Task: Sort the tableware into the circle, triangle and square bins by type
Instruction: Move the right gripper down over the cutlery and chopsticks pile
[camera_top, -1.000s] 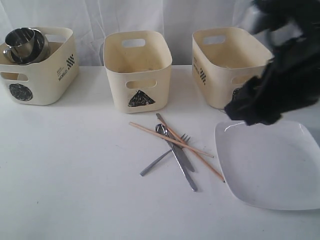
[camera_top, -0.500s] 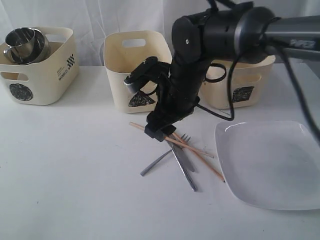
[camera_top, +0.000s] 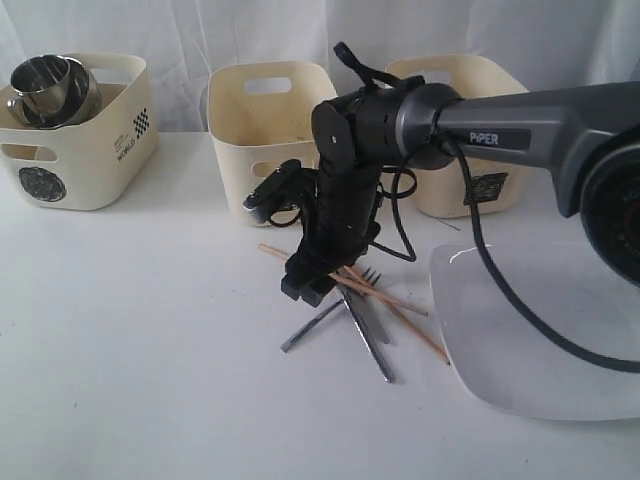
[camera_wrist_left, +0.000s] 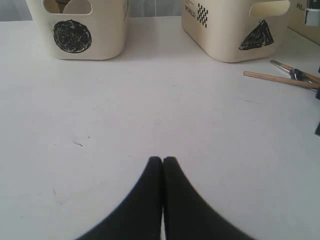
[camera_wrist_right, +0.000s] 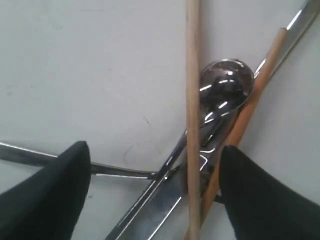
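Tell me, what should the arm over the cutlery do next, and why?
Probably lower slightly and close. The right gripper stands open just above the crossed pile, with a chopstick and the spoon handle lying between its jaws, and nothing is held yet.

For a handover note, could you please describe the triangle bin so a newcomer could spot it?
Three cream bins line the back of the white table. The triangle bin is the middle one, behind the crossed cutlery; only its front bears a black triangle sticker.
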